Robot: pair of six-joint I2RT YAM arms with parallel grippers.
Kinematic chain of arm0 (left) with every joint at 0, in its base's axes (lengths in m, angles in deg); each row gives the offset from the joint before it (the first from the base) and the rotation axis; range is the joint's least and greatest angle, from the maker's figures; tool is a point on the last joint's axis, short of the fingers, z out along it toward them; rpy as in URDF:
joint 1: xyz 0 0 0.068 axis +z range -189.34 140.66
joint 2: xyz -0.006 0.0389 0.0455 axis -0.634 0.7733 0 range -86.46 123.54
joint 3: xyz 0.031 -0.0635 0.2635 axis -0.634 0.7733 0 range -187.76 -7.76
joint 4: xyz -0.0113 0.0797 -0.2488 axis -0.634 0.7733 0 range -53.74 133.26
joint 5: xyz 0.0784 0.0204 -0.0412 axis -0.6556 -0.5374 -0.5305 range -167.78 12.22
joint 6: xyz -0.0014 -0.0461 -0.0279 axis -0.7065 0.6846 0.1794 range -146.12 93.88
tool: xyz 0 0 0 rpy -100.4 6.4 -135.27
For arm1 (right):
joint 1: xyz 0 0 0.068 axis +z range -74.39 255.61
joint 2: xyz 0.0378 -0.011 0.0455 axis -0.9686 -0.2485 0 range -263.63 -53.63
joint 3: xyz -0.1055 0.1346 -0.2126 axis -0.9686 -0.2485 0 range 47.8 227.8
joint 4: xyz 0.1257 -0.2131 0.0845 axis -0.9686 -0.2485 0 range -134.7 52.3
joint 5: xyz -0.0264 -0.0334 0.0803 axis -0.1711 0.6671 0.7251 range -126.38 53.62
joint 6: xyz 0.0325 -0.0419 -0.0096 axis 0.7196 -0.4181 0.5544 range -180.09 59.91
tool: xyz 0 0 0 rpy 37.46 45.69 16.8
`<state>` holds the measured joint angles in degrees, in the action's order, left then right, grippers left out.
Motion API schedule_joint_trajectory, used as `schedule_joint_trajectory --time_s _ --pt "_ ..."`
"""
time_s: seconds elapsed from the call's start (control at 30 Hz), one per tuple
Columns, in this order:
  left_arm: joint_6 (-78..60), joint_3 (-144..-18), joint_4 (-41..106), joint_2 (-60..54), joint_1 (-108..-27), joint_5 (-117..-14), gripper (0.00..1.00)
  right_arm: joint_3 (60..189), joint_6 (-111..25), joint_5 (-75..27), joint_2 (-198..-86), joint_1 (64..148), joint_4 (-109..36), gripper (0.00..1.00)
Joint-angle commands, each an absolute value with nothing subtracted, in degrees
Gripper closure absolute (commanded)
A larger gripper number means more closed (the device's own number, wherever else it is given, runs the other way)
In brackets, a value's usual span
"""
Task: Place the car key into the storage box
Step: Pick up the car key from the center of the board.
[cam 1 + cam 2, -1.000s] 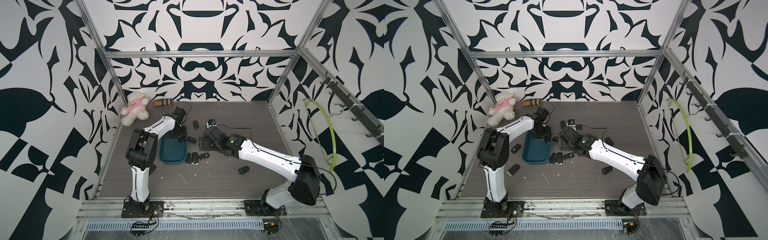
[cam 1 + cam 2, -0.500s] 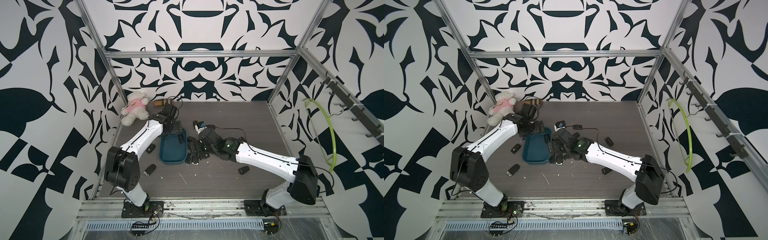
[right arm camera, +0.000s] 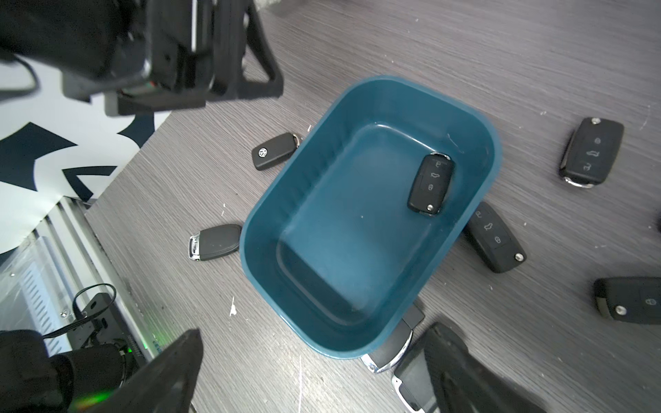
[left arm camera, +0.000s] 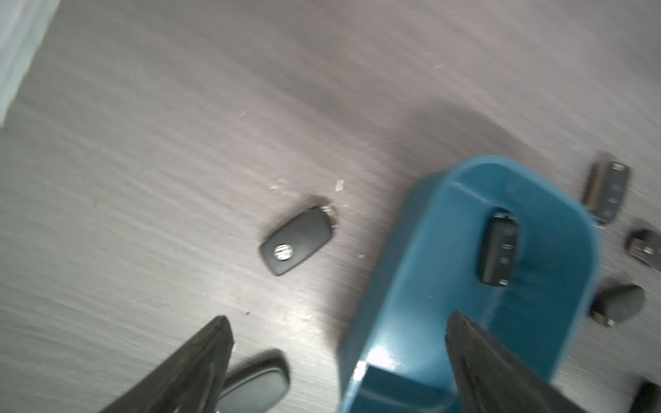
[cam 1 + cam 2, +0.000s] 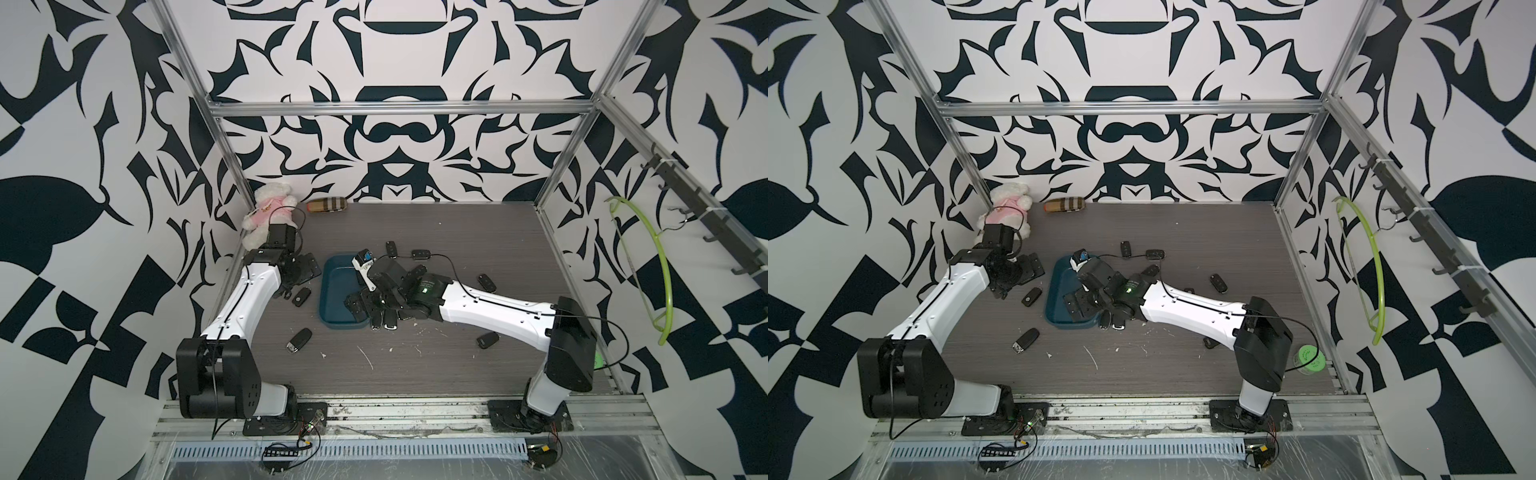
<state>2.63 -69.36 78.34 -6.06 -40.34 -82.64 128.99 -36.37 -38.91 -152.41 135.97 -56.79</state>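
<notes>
Car key (image 3: 431,184) near storage box (image 3: 264,229) wall

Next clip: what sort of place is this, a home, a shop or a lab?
Likely a lab data-collection cell: a left arm and right arm bolted to a front rail, an aluminium frame holding black-and-white patterned panels, and a tabletop strewn with car keys around a storage box.
</notes>
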Motion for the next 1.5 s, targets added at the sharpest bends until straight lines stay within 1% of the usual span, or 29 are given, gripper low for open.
schedule_joint_trajectory --time_s 0.0,0.13,0.2,0.3,0.47,0.53,0.67,0.7,0.93,1.27,1.47 --pt "0.65 -65.86 76.94 -5.6 -36.88 -77.87 0.0 131.72 -38.11 -38.12 -151.54 135.81 -56.33 0.0" --pt "0.07 -65.13 75.67 -1.88 -35.87 -78.33 0.04 132.02 -38.12 -38.23 -151.73 135.78 -56.68 0.0" --pt "0.05 -65.55 74.89 0.55 -35.83 -77.79 0.09 131.91 -37.9 -38.23 -151.69 135.81 -56.84 0.0" --pt "-0.06 -66.4 74.89 4.32 -35.83 -77.81 0.14 131.74 -37.78 -38.81 -151.32 135.81 -57.62 0.0" --pt "-0.73 -65.94 74.45 7.29 -35.84 -79.17 0.14 130.35 -37.71 -40.67 -149.89 135.76 -57.83 0.0" --pt "-0.87 -66.74 75.13 8.71 -35.83 -80.94 0.14 130.01 -37.56 -40.99 -149.65 135.82 -58.0 0.0" --pt "-1.17 -68.56 75.0 11.66 -35.88 -81.12 0.14 129.82 -37.38 -41.55 -149.26 135.82 -58.24 0.0" --pt "-1.33 -69.05 74.85 12.41 -35.91 -81.33 0.18 129.81 -37.35 -41.65 -149.17 135.81 -58.35 0.0" --pt "-1.65 -71.89 75.15 16.87 -35.92 -82.35 0.18 129.02 -36.66 -42.36 -148.46 135.81 -58.68 0.0" --pt "-1.38 -71.07 75.7 15.29 -36.91 -82.43 0.22 128.66 -36.02 -42.8 -148.37 135.8 -58.84 0.0" --pt "1.51 -69.42 76.01 15.04 -37.4 -82.7 0.29 128.62 -35.97 -42.8 -148.55 135.82 -58.75 0.0"
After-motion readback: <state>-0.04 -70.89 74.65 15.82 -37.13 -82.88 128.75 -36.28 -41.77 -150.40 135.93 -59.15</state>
